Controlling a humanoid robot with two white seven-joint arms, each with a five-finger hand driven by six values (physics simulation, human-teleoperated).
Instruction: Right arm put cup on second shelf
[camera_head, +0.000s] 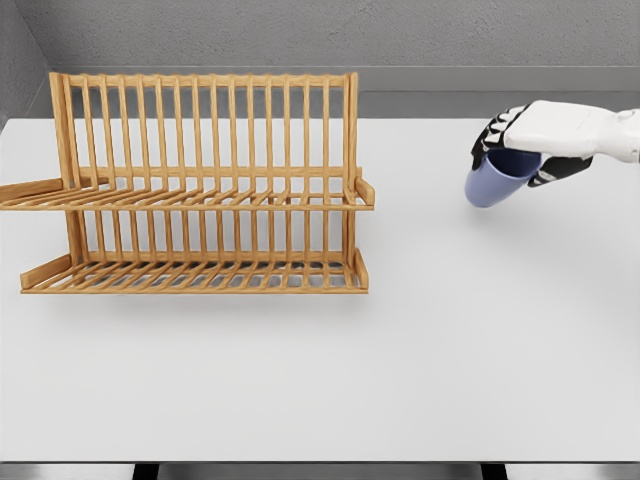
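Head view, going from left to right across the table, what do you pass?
Two-tier wooden slatted dish rack → bare white table → blue plastic cup, tilted, gripped in the robot's white right hand.

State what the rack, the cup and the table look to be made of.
Rack: apparently wood, light honey-brown slats, matte. Cup, held tilted in the right hand: smooth, plain blue-violet, plastic or glazed ceramic, cannot tell which. Table: flat white, matte; material unclear.
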